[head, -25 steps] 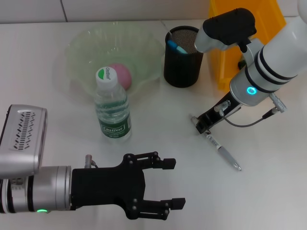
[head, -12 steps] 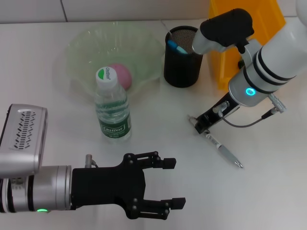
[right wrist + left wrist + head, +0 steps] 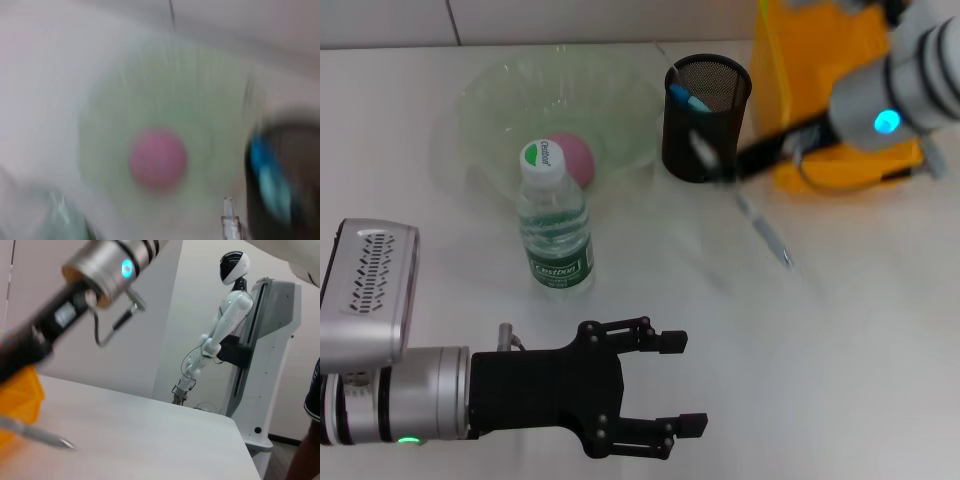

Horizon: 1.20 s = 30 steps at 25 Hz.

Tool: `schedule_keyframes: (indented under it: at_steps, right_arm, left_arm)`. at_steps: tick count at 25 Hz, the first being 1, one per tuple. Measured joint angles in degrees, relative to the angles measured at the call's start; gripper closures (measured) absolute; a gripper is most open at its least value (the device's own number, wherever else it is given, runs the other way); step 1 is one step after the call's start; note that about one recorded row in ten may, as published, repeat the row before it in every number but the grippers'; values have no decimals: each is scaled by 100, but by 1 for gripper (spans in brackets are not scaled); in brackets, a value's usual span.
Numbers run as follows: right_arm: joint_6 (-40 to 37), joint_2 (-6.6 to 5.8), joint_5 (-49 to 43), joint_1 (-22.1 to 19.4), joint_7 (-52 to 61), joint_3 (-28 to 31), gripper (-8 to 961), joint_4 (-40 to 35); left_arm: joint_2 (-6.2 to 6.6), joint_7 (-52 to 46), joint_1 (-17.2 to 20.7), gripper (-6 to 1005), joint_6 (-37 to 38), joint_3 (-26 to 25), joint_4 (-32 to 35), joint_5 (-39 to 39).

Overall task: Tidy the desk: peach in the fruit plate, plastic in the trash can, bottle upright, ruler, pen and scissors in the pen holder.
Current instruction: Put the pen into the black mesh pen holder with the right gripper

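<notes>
R gripper hangs above the bench beside the black mesh pen holder, smeared, its jaws nearly shut; the slim silver pen shows as a streak running from just under it out toward the bench's middle, and it's clamped in the jaws. R arm reaches in from the far R corner, lit blue ring on the wrist, passing in front of the yellow plastic bin, which sits at the far edge just R of the holder. Holder stands upright w/ a blue-tipped item inside. L gripper sits low at the near edge, black fingers spread wide apart, nothing between them. Clear plastic water bottle w/ green-white cap stands upright near the bench's middle-left, its cap overlapping the near rim of the pale green translucent fruit plate. Pink round peach lies in that plate, just behind the bottle cap. Plate is toward the far-left part of the white bench, holder just to its R, apart from it. R wrist view: peach in plate, holder beside, all blurred. L wrist view: pen tip over the bench, white humanoid robot on a stand well off in the room.
</notes>
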Motion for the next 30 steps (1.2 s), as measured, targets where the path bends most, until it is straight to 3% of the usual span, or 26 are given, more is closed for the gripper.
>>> schedule_keyframes:
  at_steps: [4, 8, 11, 15, 20, 30]
  right_arm:
    - [1230, -3, 2058, -834, -2009, 463, 780, -381]
    - [2112, -4, 4912, -1357, -5167, 554, 780, 367]
    - [2130, -4, 7011, -1286, -7614, 595, 780, 1553]
    - [1652, -9, 9049, -756, -10057, 600, 780, 3389]
    - [1187, 1, 9913, -56, -11687, 583, 780, 5002]
    - [1249, 33, 9969, 158, -11907, 466, 779, 5633]
  left_arm:
    - [-1, 2, -17, 186, 0, -38, -4, 1]
    - [-3, 2, -17, 186, 1, -68, -5, 0]
    - [-7, 2, -15, 186, 1, -71, -9, 0]
    - [-16, -5, -30, 186, -4, -70, -15, 1]
    - [-19, -44, -45, 186, -8, -71, -15, 1]
    - [-18, -49, -47, 186, -8, -70, -14, 1]
